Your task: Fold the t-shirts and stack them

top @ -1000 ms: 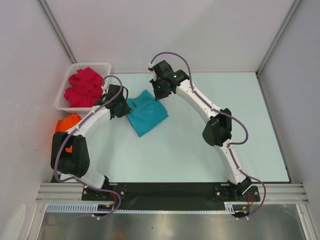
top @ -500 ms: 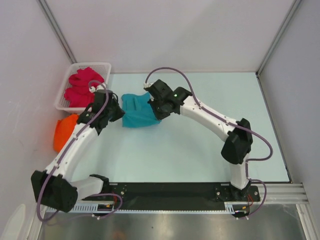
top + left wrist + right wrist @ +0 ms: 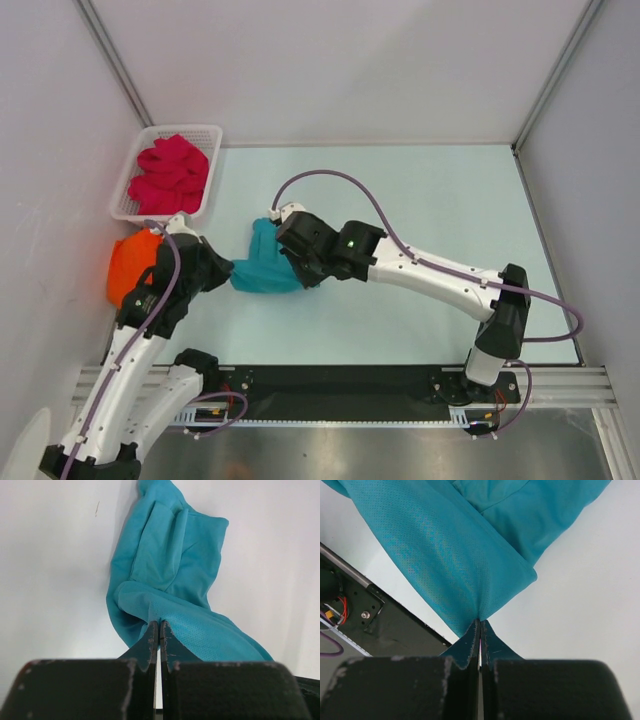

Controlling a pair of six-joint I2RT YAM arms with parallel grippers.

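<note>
I judge the job partly done: one t-shirt is folded. My left end effector and right end effector are each clamped tight on the soft teal-blue cloth t-shirt. It is stretched between them and partly lifted off the pale desk, near the white plastic lattice basket's near right corner. The crimson-pink t-shirt sits heaped inside that basket. The bright orange t-shirt lies folded just beside its near end.
</note>
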